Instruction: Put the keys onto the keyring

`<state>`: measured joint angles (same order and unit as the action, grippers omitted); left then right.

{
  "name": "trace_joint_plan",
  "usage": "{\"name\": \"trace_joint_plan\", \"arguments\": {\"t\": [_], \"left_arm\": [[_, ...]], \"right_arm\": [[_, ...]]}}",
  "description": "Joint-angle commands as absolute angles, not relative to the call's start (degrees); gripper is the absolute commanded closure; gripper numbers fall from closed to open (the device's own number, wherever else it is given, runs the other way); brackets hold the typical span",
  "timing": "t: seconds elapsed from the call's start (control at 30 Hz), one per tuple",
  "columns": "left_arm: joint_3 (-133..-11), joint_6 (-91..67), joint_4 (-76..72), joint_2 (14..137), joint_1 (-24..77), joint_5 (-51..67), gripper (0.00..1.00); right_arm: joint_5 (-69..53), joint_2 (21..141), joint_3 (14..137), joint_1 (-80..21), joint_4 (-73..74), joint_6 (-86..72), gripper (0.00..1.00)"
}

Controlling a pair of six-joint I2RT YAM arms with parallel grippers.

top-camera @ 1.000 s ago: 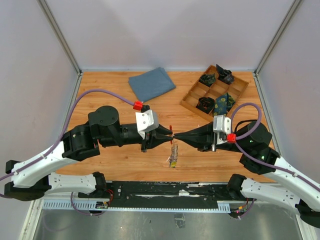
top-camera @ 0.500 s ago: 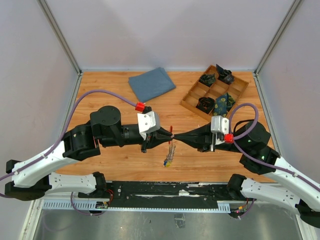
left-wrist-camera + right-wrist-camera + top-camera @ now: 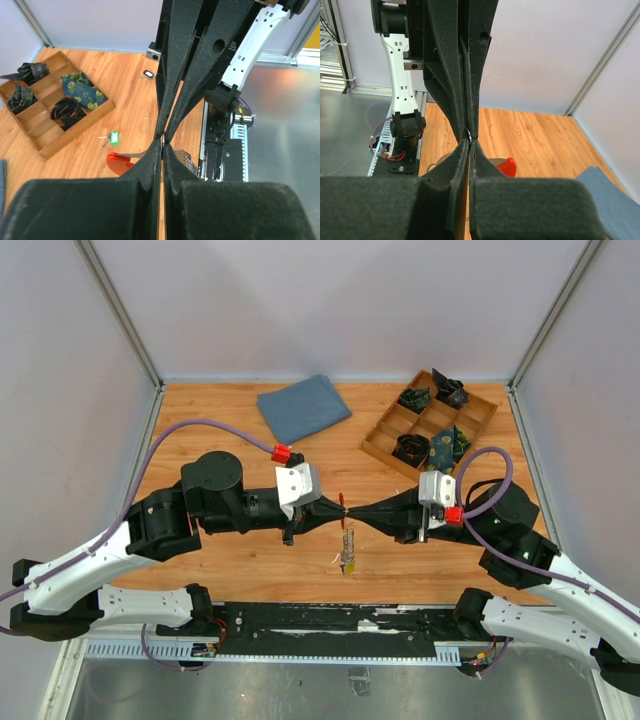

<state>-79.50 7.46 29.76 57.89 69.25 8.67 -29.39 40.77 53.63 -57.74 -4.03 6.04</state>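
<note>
Keyring (image 3: 343, 498) at frame centre now sits clamped by the left gripper (image 3: 339, 512), just closed, and the right gripper (image 3: 352, 513), its ornament dangling below, no keys threaded.

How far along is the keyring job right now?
Not done yet: only an ornament hangs below the keyring, no keys threaded on it. In hand: the left pincer and right pincer are shut tip to tip at the ring; what each pinches is hidden. Left: a green-tagged key lies loose on the table; whether it belongs I cannot tell.
</note>
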Motion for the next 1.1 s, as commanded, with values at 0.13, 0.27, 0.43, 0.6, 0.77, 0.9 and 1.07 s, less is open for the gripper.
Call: {"name": "trace_joint_plan", "arguments": {"t": [0.13, 0.27, 0.43, 0.6, 0.77, 0.9, 1.07], "left_arm": [[-80.86, 8.01, 29.56, 58.70, 69.85, 2.14, 0.99], [-79.09, 9.27, 29.20, 58.24, 69.80, -0.79, 1.00], [-74.31, 10.48, 24.40, 55.63, 69.83, -1.79, 1.00], [-68.27, 12.81, 17.13, 52.04, 69.85, -2.16, 0.99], [-67.19, 9.70, 14.67, 52.48, 69.80, -6.26, 0.99], [-66.46, 10.13, 13.72, 52.92, 69.79, -5.30, 0.99], [-64.71, 17.78, 14.10, 54.27, 69.79, -7.70, 0.99]], "right_arm": [[-27.19, 39.29, 55.73, -58.80, -3.72, 7.11, 0.85], [-21.48, 36.93, 56.33, -58.80, 0.63, 9.31, 0.64], [-9.20, 33.43, 55.98, -58.80, 6.29, 10.97, 0.53], [4.63, 34.13, 55.96, -58.80, 11.22, 10.98, 0.48], [12.81, 36.39, 53.97, -58.75, 12.98, 11.79, 0.46], [14.11, 36.74, 51.84, -58.71, 11.73, 11.31, 0.44], [17.90, 37.37, 50.85, -58.71, 12.73, 11.85, 0.43]]}}
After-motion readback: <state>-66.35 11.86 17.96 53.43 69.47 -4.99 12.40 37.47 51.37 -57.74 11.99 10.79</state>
